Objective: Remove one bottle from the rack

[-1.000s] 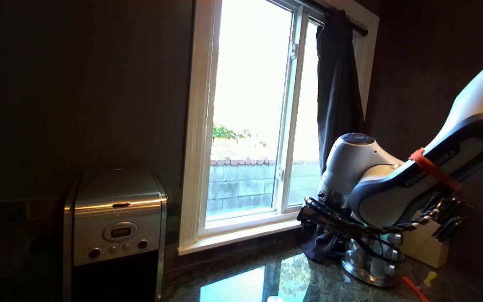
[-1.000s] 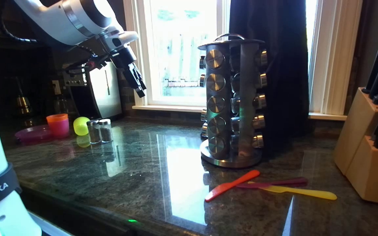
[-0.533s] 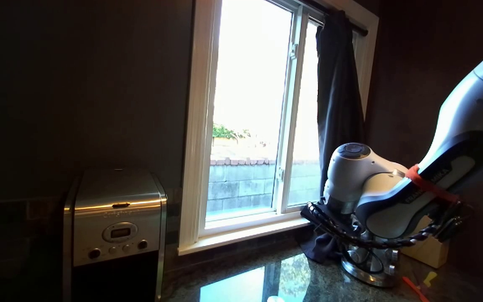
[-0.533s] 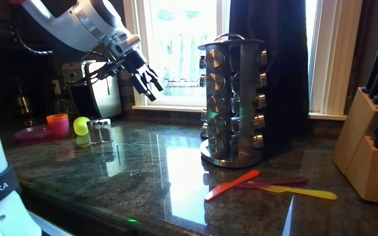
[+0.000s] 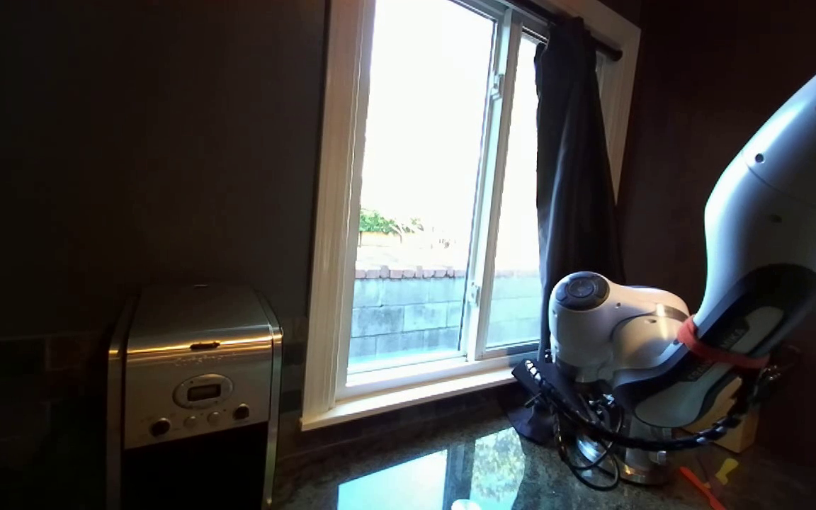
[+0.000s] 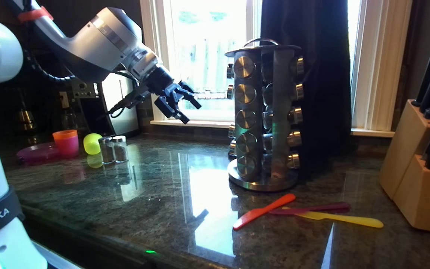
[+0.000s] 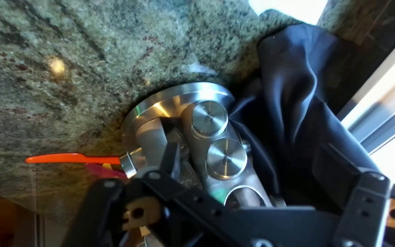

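Note:
The shiny chrome rack stands upright on the counter, with round-lidded bottles in columns. A bottle lid faces out in its near column. In an exterior view the arm covers most of the rack, and part of its base shows. My gripper is open and empty, in the air left of the rack and apart from it. In the wrist view the open gripper frames the rack from above. Two bottle lids, one upper and one lower, show beside a hole without a lid.
A dark curtain hangs right behind the rack. Orange, purple and yellow knives lie in front of it. A knife block stands right. Two shakers, cups and a silver appliance stand on the counter.
My gripper has moved right toward the rack and a little down, turning as it goes. Its fingers are as far apart as before. The rack and the counter items have not moved.

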Available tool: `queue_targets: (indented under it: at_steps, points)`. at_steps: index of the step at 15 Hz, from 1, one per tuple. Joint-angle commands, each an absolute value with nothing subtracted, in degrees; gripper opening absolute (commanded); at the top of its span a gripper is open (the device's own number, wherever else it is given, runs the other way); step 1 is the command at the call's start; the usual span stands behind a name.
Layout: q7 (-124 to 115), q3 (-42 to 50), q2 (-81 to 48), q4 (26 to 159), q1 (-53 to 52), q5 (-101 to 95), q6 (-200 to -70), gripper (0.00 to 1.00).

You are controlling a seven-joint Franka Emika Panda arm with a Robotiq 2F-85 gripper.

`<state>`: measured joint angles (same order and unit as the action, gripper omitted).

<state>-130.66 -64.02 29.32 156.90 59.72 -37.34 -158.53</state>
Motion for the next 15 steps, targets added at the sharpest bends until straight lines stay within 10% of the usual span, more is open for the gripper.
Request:
queue_targets:
  at_steps: [1, 15]
  points:
    - [-130.94, -64.54, 29.76, 156.88, 60.30, -37.40, -158.53, 1.00]
    - [-129.33, -78.98, 28.85, 155.67, 76.22, -40.95, -157.23, 1.00]
